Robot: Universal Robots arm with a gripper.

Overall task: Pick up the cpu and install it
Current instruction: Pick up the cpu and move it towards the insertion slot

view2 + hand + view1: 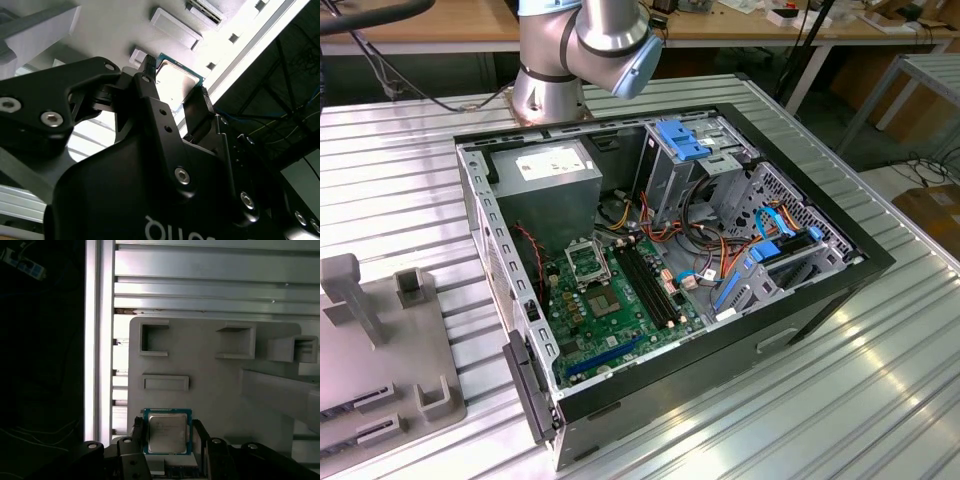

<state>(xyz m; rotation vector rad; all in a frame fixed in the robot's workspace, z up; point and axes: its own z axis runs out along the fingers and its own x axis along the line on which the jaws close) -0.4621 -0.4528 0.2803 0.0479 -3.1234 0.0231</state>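
One cpu (167, 432) and one gripper (168, 436). Its two fingers (137, 431) are closed narrowly on the chip's opposite edges, holding it between them over the single grey fixture tray (210, 385).

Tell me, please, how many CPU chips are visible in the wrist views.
1. The cpu is clamped in the gripper, over the grey fixture plate, seen in both wrist views. Another could be hidden behind the gripper's black body.
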